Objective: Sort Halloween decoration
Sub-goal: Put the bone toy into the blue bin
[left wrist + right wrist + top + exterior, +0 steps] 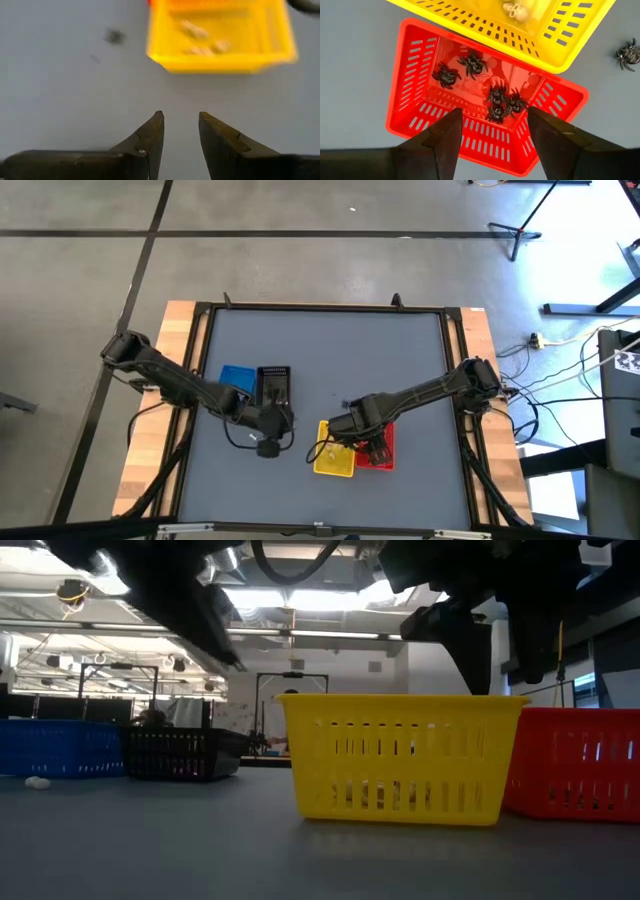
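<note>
Red basket [485, 105] holding five black spiders [497, 100], right gripper [492, 135] partly open and empty above it; left gripper [180, 132] parted, empty, over bare grey surface [65, 100] beside yellow basket [220, 62].

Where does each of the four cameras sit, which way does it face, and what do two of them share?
High view: overhead, looking straight down; both arms show.
Low view: at tabletop height, level across to the yellow basket; arms enter from above.
Left wrist view: on the left arm, past the open left gripper.
Right wrist view: above the red basket of black spiders; open right gripper.
Shared: all four show the yellow basket.
</note>
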`<state>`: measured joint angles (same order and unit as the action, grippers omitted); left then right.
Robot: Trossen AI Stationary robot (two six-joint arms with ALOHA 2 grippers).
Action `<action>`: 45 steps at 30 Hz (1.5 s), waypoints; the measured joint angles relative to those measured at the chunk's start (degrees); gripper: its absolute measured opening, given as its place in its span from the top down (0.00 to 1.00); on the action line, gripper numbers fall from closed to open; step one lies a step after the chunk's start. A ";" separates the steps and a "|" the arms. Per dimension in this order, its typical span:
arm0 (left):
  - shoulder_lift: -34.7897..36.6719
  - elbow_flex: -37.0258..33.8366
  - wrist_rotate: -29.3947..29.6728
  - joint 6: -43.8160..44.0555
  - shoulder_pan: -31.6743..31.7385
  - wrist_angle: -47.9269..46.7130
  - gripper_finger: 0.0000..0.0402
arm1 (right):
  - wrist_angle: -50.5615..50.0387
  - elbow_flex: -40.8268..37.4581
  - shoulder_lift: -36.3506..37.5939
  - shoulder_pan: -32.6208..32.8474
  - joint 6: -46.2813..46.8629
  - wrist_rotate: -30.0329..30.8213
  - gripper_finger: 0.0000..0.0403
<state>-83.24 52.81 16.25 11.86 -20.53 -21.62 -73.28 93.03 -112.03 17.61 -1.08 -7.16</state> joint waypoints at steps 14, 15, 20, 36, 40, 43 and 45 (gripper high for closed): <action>0.02 2.58 -11.07 3.13 -4.03 -27.18 0.71 | 0.39 0.00 0.00 0.00 -0.02 -0.04 0.44; 0.02 2.26 -11.05 3.13 -4.55 -27.22 0.71 | 0.42 0.00 0.00 0.00 -0.02 -0.04 0.44; 0.02 -1.23 -11.05 3.15 -7.43 -25.95 0.71 | 1.39 0.00 0.00 0.00 -0.02 -0.07 0.44; 0.02 -12.99 -11.00 3.08 -8.60 -10.90 0.71 | 1.84 0.00 0.00 0.00 -0.02 0.15 0.44; 0.02 -14.81 -10.29 3.04 -8.59 -8.11 0.71 | 1.84 0.00 0.00 0.00 -0.02 0.17 0.44; 0.02 -15.73 -9.42 3.10 -8.59 -7.06 0.71 | 1.85 0.00 0.00 0.00 -0.02 0.17 0.44; 0.03 -16.27 -9.39 3.14 -8.60 -6.50 0.71 | 1.85 0.00 0.00 0.00 -0.03 0.20 0.44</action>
<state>-83.21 36.54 6.85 14.99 -29.14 -28.12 -71.43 93.03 -112.03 17.61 -1.11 -6.96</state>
